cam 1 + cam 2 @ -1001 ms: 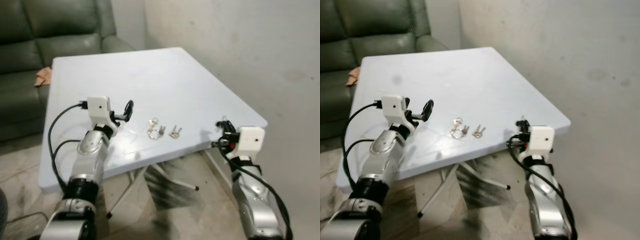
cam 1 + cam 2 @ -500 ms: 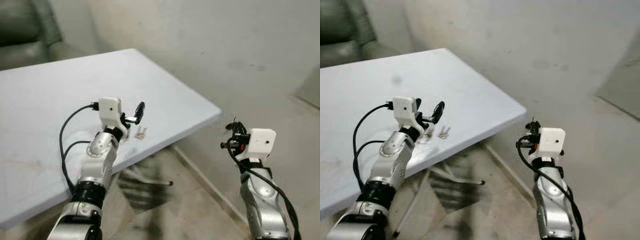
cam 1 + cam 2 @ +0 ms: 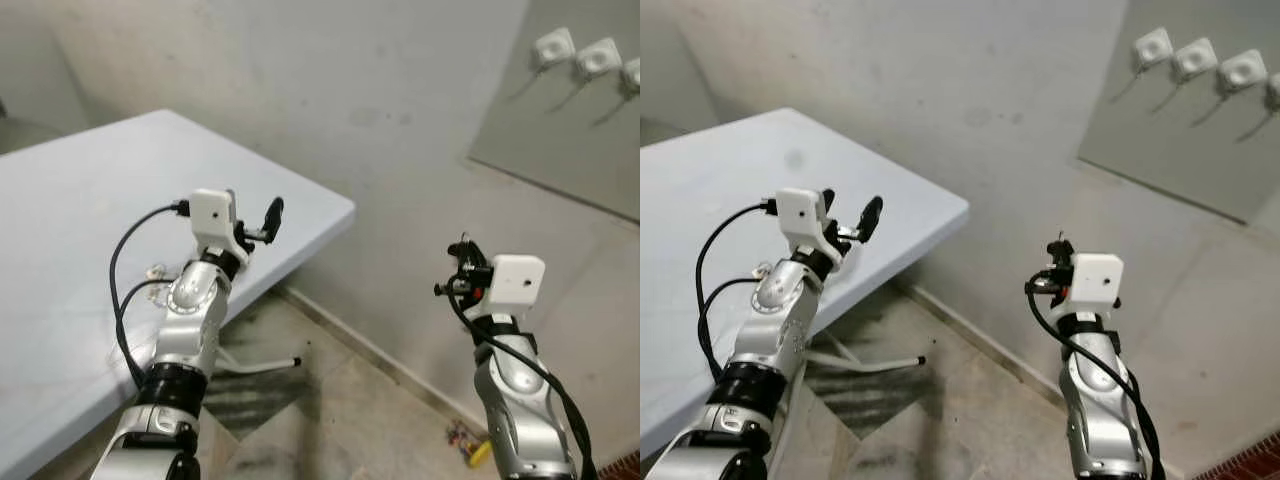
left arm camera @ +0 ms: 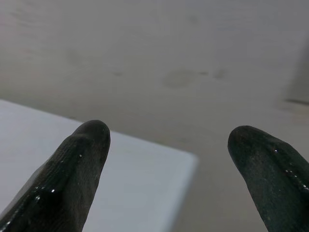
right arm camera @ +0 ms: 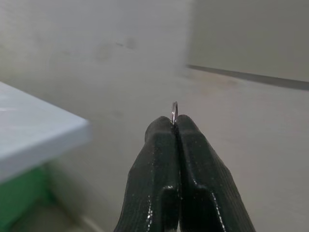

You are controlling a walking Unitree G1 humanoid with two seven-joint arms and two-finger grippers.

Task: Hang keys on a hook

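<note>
I am seeing no readable text, label, brand, number or sign on anything in these views; nothing legible is showing on any surface.

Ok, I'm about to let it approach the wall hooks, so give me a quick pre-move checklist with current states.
1. Right gripper shut on the key ring: ok.
2. Keys hanging securely below the fingers: cannot tell.
3. Hooks in sight on the wall panel: ok.
4. Right gripper at hook height: not ok, it is well below them.
5. Left gripper open and holding nothing: ok.
6. Left arm off the table: ok.
</note>
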